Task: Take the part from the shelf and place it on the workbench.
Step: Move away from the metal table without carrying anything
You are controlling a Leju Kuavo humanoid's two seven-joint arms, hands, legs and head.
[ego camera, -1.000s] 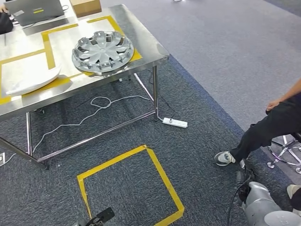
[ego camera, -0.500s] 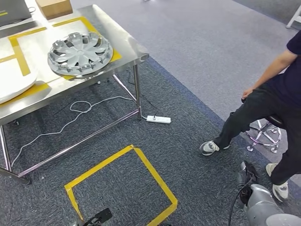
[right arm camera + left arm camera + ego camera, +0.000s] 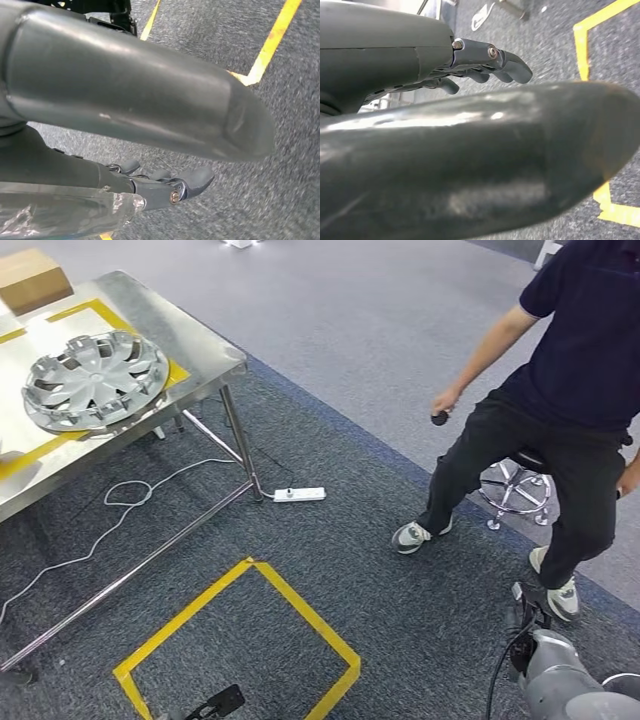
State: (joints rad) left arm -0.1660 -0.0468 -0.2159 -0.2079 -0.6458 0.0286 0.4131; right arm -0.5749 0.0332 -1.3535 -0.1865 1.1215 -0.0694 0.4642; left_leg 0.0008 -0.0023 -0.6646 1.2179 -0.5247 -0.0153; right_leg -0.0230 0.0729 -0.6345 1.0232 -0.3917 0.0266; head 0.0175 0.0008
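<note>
Head view has swung right: wheel cover [image 3: 94, 380] sits near the table's [image 3: 204, 345] right corner; both robot hands [image 3: 486, 62] [image 3: 166, 187] hang apparently empty, fingers loosely extended.

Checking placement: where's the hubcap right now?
Head view, upper left: the hubcap lies flat on the steel workbench near its front right corner, overlapping the yellow tape outline, with a cardboard box behind it.

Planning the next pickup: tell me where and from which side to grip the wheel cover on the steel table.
Take the wheel cover by its outer rim, probably from the table's near edge. It lies flat with that rim reaching the edge, so fingers could hook under there; the ribbed, domed centre offers no obvious hold.
</note>
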